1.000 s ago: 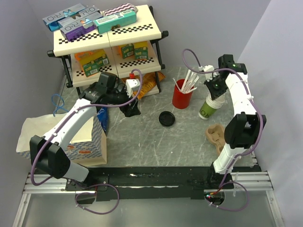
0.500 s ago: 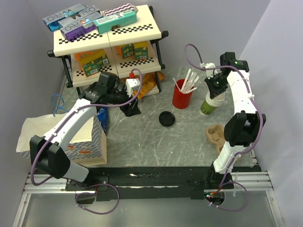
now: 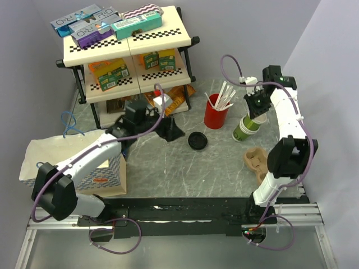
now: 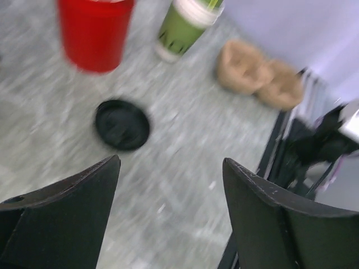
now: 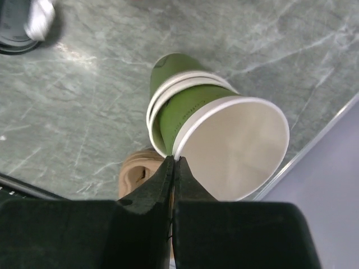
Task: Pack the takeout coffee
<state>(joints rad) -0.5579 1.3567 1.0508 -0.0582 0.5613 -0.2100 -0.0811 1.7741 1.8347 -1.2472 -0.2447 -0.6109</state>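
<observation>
Green paper cup [image 5: 233, 145], cream-white inside, tilts atop a nested stack of like cups [image 3: 242, 131] on the grey marbled table [image 3: 168, 162], lilac walls [image 3: 331, 84] behind. The right gripper [image 5: 173, 162] pinches its rim; its base is hidden. We note the round black plastic lid [image 3: 197, 140] lying apart. The left gripper [image 4: 171, 168] gapes wide, its view blurred.

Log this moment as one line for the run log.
left gripper: open, above table, near black lid | right gripper: shut on rim of top green cup, tilted | black lid: flat on table, off cup
</observation>
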